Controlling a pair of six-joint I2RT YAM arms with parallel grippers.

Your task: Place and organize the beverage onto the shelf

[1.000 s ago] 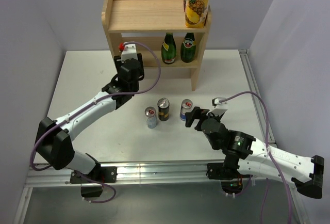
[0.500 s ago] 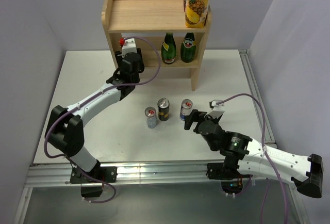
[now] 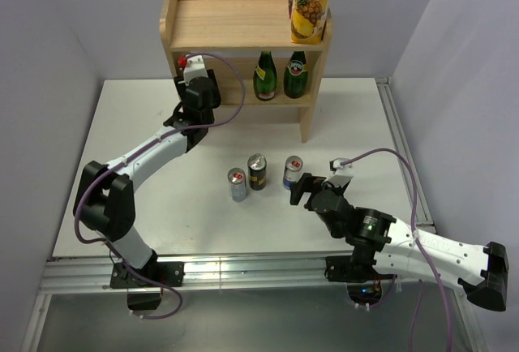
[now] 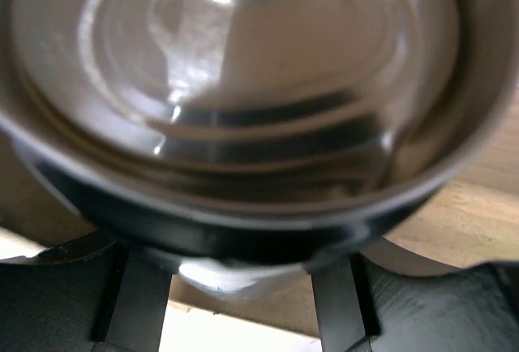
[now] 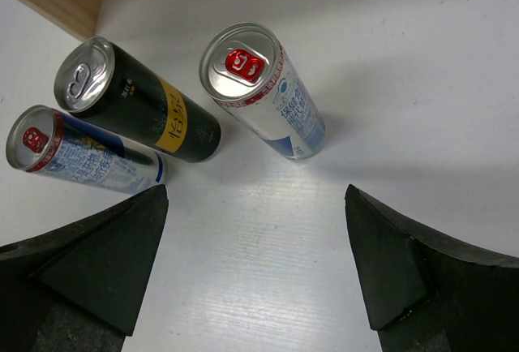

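left gripper [image 4: 227, 283] clamps dark can [image 4: 243, 84] at shelf [image 3: 235, 27] lower tier | right gripper [image 5: 255, 198] gapes empty | silver-blue can [image 5: 263, 96]: likely light, slick; grasp mid-body

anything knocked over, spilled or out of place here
Nothing stands out. On the table, two silver-blue cans and a black-gold can stand upright; both green bottles stand upright on the shelf's lower tier, the juice carton upright on top. No spill shows. The left gripper holds a dark can.

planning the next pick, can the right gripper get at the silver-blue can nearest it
Probably yes: the right gripper is open, facing the silver-blue can, with only bare table between them.
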